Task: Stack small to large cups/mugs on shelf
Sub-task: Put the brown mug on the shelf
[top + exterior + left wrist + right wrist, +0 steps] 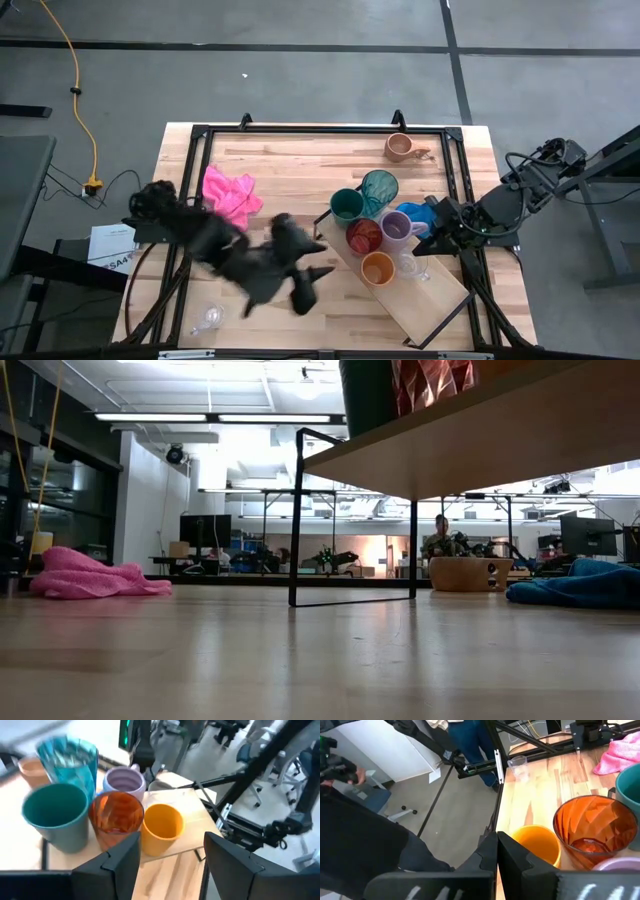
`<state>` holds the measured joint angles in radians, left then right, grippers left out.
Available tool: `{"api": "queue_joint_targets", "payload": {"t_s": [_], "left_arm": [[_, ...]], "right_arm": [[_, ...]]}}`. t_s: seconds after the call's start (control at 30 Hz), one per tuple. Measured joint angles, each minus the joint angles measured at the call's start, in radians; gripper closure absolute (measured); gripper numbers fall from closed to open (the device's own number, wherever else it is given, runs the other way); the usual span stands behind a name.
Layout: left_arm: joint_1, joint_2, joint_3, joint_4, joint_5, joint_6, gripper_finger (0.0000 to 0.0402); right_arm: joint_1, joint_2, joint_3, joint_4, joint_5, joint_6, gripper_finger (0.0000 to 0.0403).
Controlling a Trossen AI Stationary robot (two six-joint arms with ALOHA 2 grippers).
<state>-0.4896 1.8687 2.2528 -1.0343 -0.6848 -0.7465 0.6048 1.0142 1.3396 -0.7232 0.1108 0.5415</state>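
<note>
**Cups gathered on the shelf, both arms standing off**

The shelf [425,305], a light-wood board in a thin black frame, lies slantwise on the bench [300,160] toward its right front corner. Five vessels crowd its upper end: a green cup [346,205], a tall teal tumbler [379,190], an orange-red faceted glass [364,237], a purple mug [398,226] and a yellow cup [378,268]. A clear glass [411,266] sits just beside the yellow cup, on the board's right edge. All stand upright and close together; none is nested in another.

A tan mug [400,147] stands alone near the bench's back edge, right of centre. Another small clear glass [209,318] lies near the front left corner.

The left gripper [312,285] hangs over the front middle of the bench, just left of the shelf, its jaws released and holding nothing; its wrist view looks straight at the cluster of cups. The right gripper [432,243] is at the shelf's right edge beside the purple mug, jaws clenched on nothing.

A pink cloth [230,193] lies crumpled toward the bench's left side, and a blue cloth [418,213] lies just behind the purple mug, partly under the right arm.
</note>
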Motion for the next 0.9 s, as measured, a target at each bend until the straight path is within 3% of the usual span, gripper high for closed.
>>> {"api": "queue_joint_targets", "payload": {"t_s": [0.17, 0.37, 0.5, 0.7, 0.8, 0.9], "left_arm": [[-0.079, -0.054, -0.012, -0.058, -0.136, 0.031, 0.0197], [-0.116, -0.120, -0.174, -0.049, -0.128, -0.017, 0.0197], [-0.122, -0.207, -0.414, 0.163, -0.036, -0.017, 0.0197], [-0.117, -0.425, -0.875, 0.677, 0.120, 0.055, 0.0197], [-0.067, -0.567, -1.069, 0.918, 0.183, 0.175, 0.0197], [0.040, -0.713, -1.202, 1.030, 0.248, 0.302, 0.0197]], "right_arm": [[0.000, 0.000, 0.000, 0.044, 0.017, 0.000, 0.0403], [0.000, 0.000, 0.000, 0.076, 0.068, 0.000, 0.0403], [0.000, 0.000, 0.000, 0.077, 0.124, 0.022, 0.0403], [0.000, 0.000, 0.000, 0.078, 0.179, 0.056, 0.0402], [-0.001, 0.000, 0.000, 0.078, 0.220, 0.064, 0.0402], [-0.002, 0.000, 0.000, 0.078, 0.273, 0.063, 0.0402]]}}
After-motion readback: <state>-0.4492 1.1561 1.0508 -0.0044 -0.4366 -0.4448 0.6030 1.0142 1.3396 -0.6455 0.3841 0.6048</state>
